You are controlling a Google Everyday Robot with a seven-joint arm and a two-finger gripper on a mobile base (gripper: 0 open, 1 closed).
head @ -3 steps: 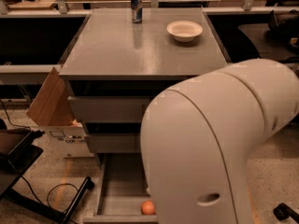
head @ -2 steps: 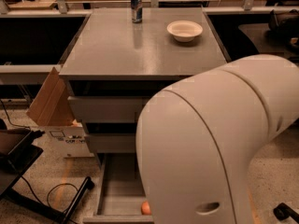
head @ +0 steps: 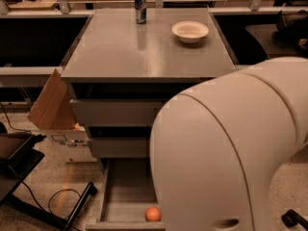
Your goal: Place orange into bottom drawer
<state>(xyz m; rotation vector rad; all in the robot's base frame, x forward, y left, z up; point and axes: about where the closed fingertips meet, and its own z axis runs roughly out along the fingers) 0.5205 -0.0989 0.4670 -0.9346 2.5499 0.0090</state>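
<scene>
The orange (head: pixel 153 214) lies on the floor of the open bottom drawer (head: pixel 126 191), near its front edge, just left of my arm's white casing (head: pixel 226 153). The drawer is pulled out below the two closed grey drawers (head: pixel 115 112) of the cabinet. My gripper is hidden behind the arm's big white casing, which fills the lower right of the view; it does not show anywhere.
On the cabinet top (head: pixel 120 52) stand a drink can (head: pixel 140 6) at the back and a white bowl (head: pixel 190 31) at the back right. An open cardboard box (head: pixel 55 114) sits to the left. A black stand and cable (head: pixel 62 203) lie on the floor, lower left.
The white arm casing has shifted slightly to the right, covering a little less of the drawer. The orange stays in the same place in the drawer.
</scene>
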